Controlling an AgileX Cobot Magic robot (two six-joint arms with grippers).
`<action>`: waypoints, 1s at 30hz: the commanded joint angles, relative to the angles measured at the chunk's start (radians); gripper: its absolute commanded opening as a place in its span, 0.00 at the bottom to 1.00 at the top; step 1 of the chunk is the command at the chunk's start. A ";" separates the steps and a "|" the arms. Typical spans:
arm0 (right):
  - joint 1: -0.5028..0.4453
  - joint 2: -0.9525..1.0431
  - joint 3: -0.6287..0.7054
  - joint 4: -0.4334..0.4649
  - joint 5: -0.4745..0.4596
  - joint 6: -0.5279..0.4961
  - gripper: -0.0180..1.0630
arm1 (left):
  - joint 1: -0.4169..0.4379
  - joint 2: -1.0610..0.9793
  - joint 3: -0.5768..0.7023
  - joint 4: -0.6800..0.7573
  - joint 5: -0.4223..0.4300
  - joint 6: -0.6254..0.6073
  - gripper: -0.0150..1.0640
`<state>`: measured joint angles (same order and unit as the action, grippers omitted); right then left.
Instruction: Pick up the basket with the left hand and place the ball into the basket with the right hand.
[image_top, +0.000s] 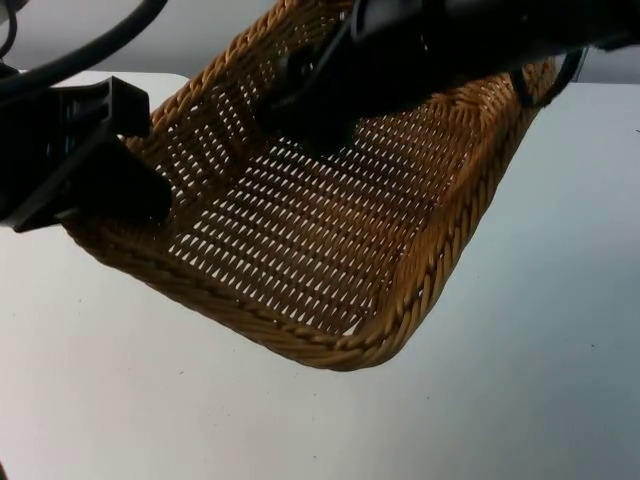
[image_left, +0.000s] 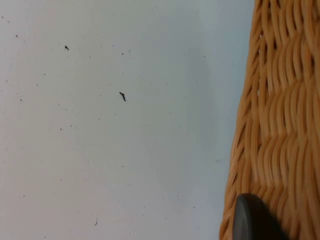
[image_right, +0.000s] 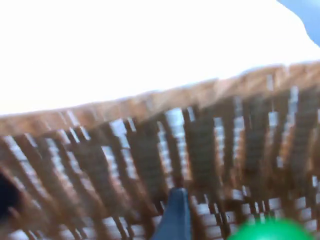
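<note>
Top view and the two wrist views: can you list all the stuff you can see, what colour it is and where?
wicker basket: one, golden brown, held up off the table and tilted, close to the top camera.
ball: one, green, seen in the right wrist view next to the basket's woven wall; I cannot tell if it is still held.
table: one, white, under the basket, with small dark specks on it in the left wrist view.
partition wall: one, grey, behind the table.
left gripper: one, black, clamped on the basket's left rim.
right gripper: one, black, reaching down inside the basket over its woven floor.
</note>
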<state>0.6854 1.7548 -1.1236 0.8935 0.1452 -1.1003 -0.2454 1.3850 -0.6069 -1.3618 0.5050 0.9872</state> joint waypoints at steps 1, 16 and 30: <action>0.001 -0.026 -0.051 0.001 0.041 0.014 0.68 | -0.007 -0.013 -0.009 -0.035 0.026 -0.002 0.01; 0.001 -0.289 -0.127 -0.006 0.062 0.028 0.54 | -0.007 -0.013 -0.009 -0.043 -0.116 -0.028 0.01; 0.001 -0.520 -0.127 -0.002 0.172 0.058 0.01 | -0.005 0.177 -0.037 -0.134 -0.263 -0.036 0.01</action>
<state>0.6854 1.2482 -1.2423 0.8897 0.2904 -1.0479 -0.2454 1.5291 -0.6197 -1.4521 0.2345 0.9620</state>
